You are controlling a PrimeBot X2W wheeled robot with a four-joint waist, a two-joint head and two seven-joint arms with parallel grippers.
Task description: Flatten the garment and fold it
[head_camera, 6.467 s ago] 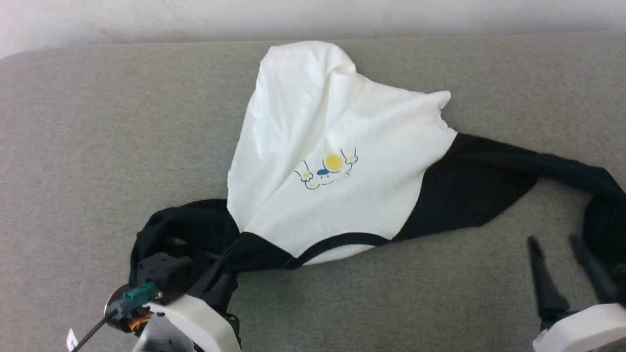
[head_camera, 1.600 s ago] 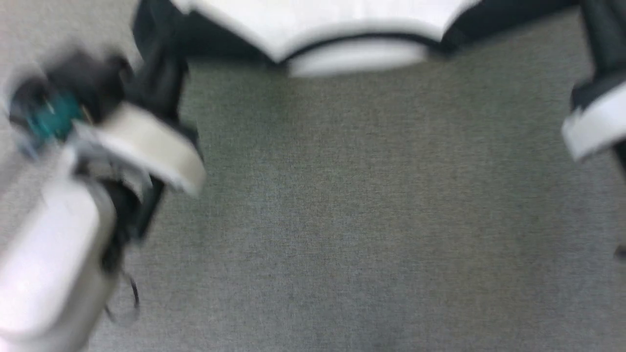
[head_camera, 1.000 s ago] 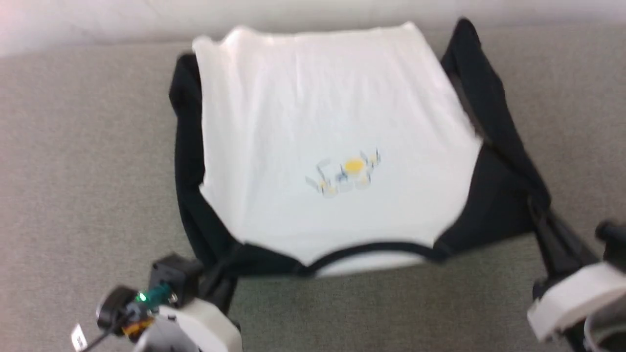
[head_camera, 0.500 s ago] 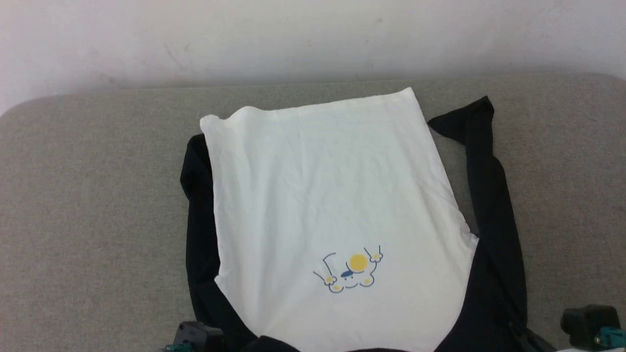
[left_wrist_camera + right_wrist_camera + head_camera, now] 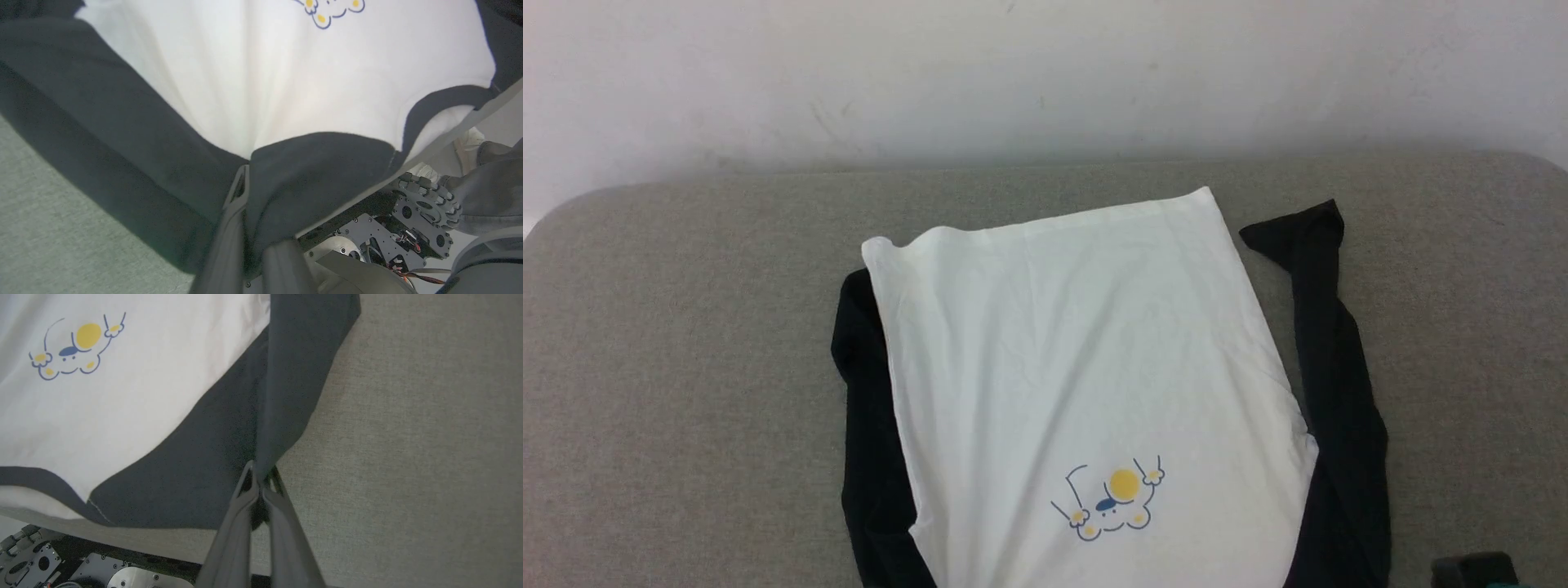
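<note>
A soft white shirt [image 5: 1078, 359] with black sleeves lies spread face up on a grey woven upholstered surface [image 5: 686, 367], below a plain pale wall [image 5: 1045, 73]. On its chest is a small yellow-and-blue cartoon print [image 5: 1112, 498], and every place here is given from that print.

In the head view, the white body stretches from the print toward the wall. It is fairly smooth with faint creases, its straight hem at the far end, and one far corner is slightly curled. The black left sleeve [image 5: 866, 425] lies to the left of the print, pressed against the edge of the body and partly under it. The black right sleeve [image 5: 1331, 351] lies to the right of the print and runs along the body's side, with its cuff pointing toward the wall. A strip of grey shows between this sleeve and the far part of the body.

On the robot's side of the print, the black collar trim [image 5: 433, 106] curves close to the front edge of the surface.

The left gripper [image 5: 244, 179], nearer the robot than the print and to its left, has its two long dark fingers pinched on black cloth beside the collar. The right gripper [image 5: 259, 477], nearer than the print and to its right, is pinched on a ridge of black cloth at the other shoulder. Past the front edge, the left wrist view shows metal plates and a toothed gear [image 5: 425, 204].
</note>
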